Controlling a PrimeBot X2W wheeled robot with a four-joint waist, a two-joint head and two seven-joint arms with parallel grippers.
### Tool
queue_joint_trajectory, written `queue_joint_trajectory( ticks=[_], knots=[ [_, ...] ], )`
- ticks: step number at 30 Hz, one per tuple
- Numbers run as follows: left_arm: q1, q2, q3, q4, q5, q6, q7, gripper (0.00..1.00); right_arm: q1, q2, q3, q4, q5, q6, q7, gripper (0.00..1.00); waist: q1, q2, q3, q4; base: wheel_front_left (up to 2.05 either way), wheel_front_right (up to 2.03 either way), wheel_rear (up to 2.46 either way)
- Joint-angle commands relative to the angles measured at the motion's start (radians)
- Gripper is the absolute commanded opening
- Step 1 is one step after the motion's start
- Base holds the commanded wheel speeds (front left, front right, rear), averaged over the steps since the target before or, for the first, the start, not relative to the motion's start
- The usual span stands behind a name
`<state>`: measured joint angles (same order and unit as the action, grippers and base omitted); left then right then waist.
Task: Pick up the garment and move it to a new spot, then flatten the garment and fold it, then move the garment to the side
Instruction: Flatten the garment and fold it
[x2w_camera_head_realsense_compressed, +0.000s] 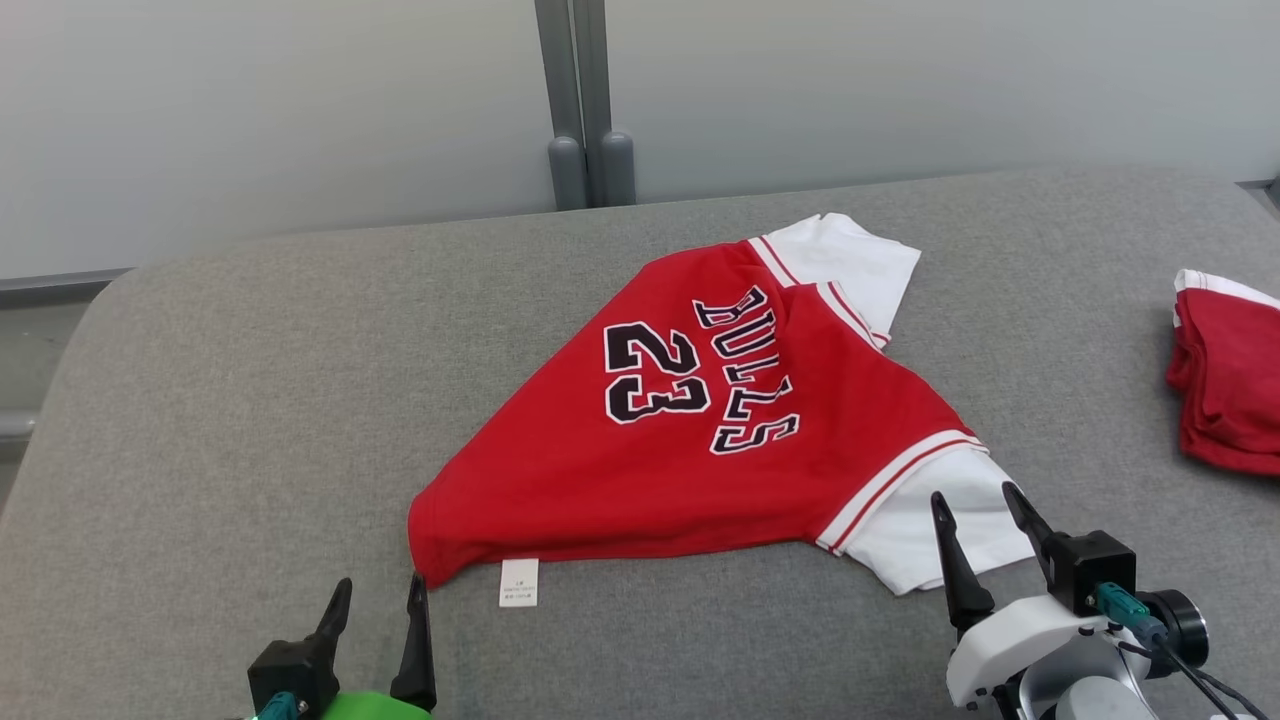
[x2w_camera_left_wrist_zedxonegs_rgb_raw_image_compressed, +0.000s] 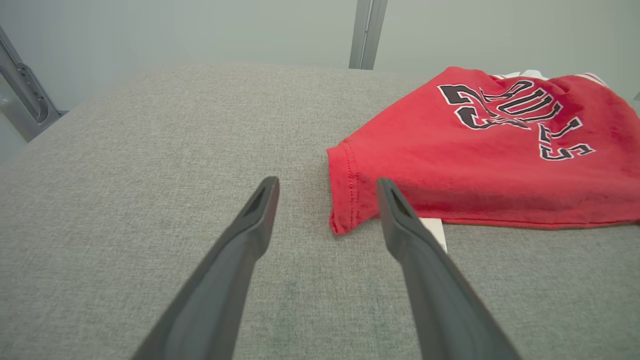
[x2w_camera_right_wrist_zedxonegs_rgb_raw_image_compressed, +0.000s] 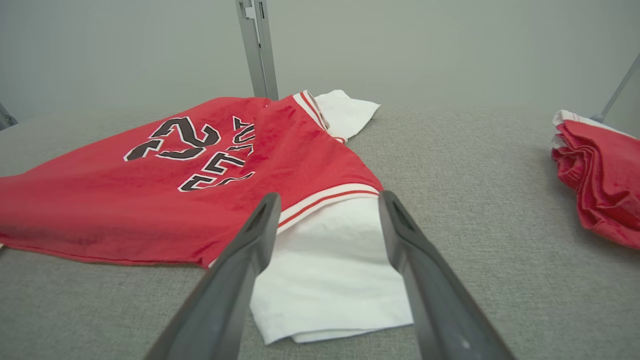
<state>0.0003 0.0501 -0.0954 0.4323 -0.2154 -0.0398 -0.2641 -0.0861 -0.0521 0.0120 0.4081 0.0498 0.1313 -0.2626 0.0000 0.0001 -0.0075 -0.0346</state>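
Garment (x2w_camera_head_realsense_compressed: 700, 440) lies roughly spread on the bench (x2w_camera_head_realsense_compressed: 200, 450); left fingers (x2w_camera_head_realsense_compressed: 415, 640) gape empty beside its hem corner (x2w_camera_head_realsense_compressed: 430, 545), right fingers (x2w_camera_head_realsense_compressed: 955, 570) gape empty over the white sleeve (x2w_camera_head_realsense_compressed: 900, 540); flattening seems in hand; next, pinch those edges, pull taut.

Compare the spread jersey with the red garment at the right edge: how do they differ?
The jersey lies spread out; the right-edge garment is folded in a stack. The jersey shows black lettering; the right-edge garment shows none. Both are red with white trim.

folded red cloth (white trim) at right | grey padded surface (x2w_camera_head_realsense_compressed: 200, 400) | grey post (x2w_camera_head_realsense_compressed: 585, 100)
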Motion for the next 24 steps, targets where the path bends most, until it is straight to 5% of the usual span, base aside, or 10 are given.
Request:
queue_joint_trajectory(
  ticks=[1, 22, 23, 24],
  knots=[
    [0.01, 0.002, -0.005, 0.005, -0.015, 0.0, 0.0, 1.0, 0.007, 0.0, 0.001, 0.003, 0.002, -0.001, -0.003, 1.0, 0.0, -0.0001, 0.001, 0.003, 0.0, 0.0, 0.0],
    [-0.152, 0.002, -0.065, 0.149, -0.091, 0.009, 0.0, 1.0, -0.087, -0.015, -0.047, 0.038, -0.025, -0.001, -0.003, 1.0, 0.0, -0.0001, 0.182, -0.037, 0.0, 0.0, 0.0],
    [-0.154, 0.002, -0.063, 0.151, -0.099, 0.009, 0.0, 0.92, -0.088, -0.017, -0.051, 0.037, -0.026, -0.001, -0.003, 1.0, 0.0, -0.0001, 0.188, -0.039, 0.0, 0.0, 0.0],
    [-0.156, 0.002, -0.062, 0.151, -0.101, 0.009, 0.0, 0.5, -0.087, -0.018, -0.057, 0.04, -0.025, -0.001, -0.003, 1.0, 0.0, -0.0001, 0.191, -0.04, 0.0, 0.0, 0.0]
  ],
)
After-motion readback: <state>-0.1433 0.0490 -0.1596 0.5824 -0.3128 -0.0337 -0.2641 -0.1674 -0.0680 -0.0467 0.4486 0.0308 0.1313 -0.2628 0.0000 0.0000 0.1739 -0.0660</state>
